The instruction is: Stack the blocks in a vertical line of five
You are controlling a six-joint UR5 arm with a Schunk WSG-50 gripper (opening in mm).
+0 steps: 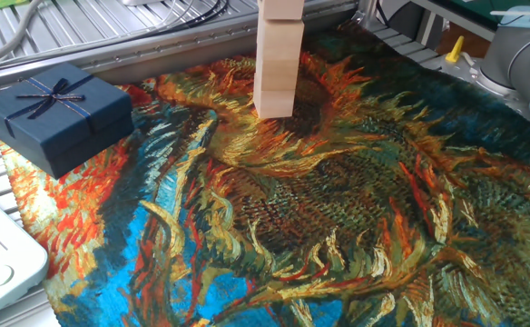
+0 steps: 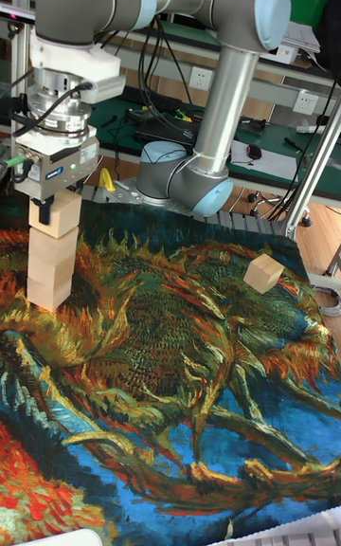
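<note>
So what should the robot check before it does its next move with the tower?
1. Tower straight: ok, the blocks sit in line, no lean seen.
2. Block count: four seen in the tall fixed view, bottom to top block; one missing, not ok.
3. Gripper on the top block: its jaws are down around it; whether they squeeze or have let go, cannot tell.
4. Fifth block available: ok, a loose block lies alone on the painted cloth, tilted.
5. Path to the loose block: ok, nothing between them.
6. Gift box: ok, away from the tower.
</note>
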